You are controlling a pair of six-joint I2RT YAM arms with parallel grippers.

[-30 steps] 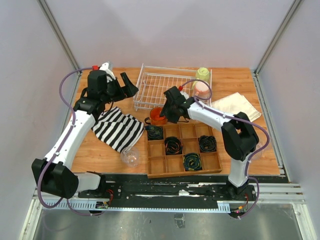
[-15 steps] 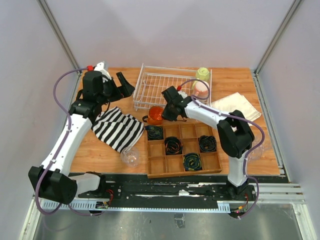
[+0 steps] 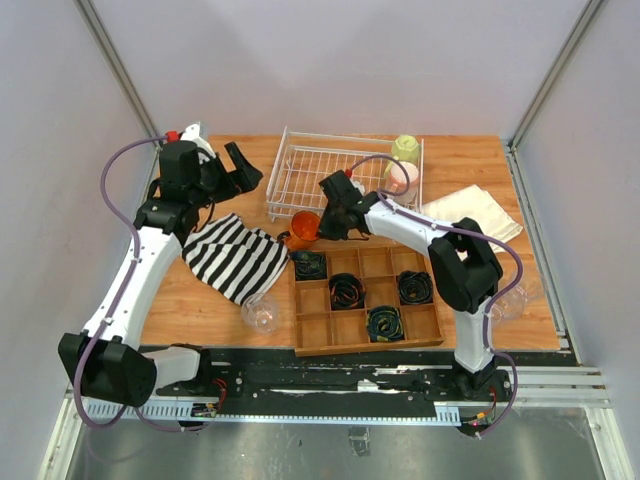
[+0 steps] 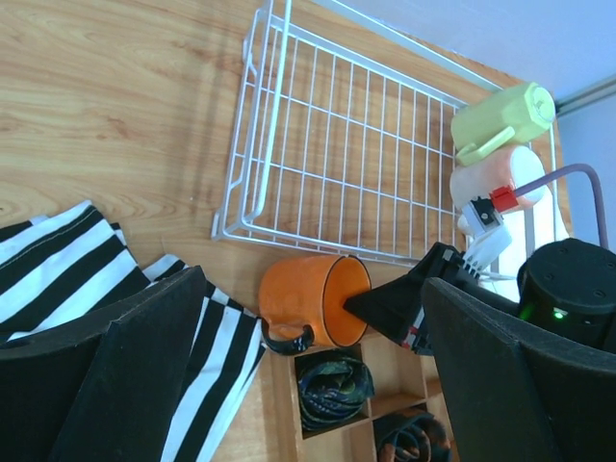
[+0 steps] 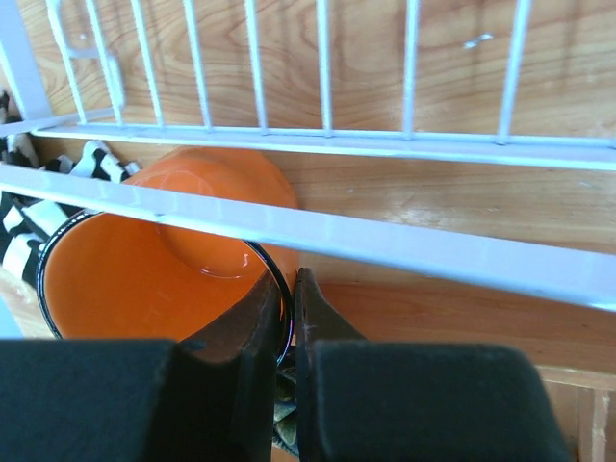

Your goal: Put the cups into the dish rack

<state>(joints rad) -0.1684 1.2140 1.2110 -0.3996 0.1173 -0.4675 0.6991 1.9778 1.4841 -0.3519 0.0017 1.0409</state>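
- Gripping the rim of the orange mug [image 3: 303, 228], the right gripper [image 3: 323, 221] now has its jaws pinched thin on the wall, one finger inside the cup and one outside. A second ago those jaws stood apart around the rim.
- The mug has shifted a little toward the left of the overhead frame. It now stands about upright, mouth facing up and dark handle pointing toward the striped cloth [image 3: 235, 258].
- It sits just outside the near wall of the dish rack [image 3: 300, 170], between the rack and the wooden tray [image 3: 365, 335] of cables. It is not yet inside.
- The left gripper [image 3: 236, 167] hangs at the upper left of the overhead frame, jaws spread wide and holding nothing.
- A yellow-green mug [image 3: 405, 149] and a white-pink mug [image 3: 400, 178] already stand in the right end of the rack. A clear tumbler [image 3: 260, 314] lies on the table at lower left of centre, beside the cloth.
- With the grasp made, the likely next step is lifting the mug over the low wire wall; a thin rim pinch may let it swing.
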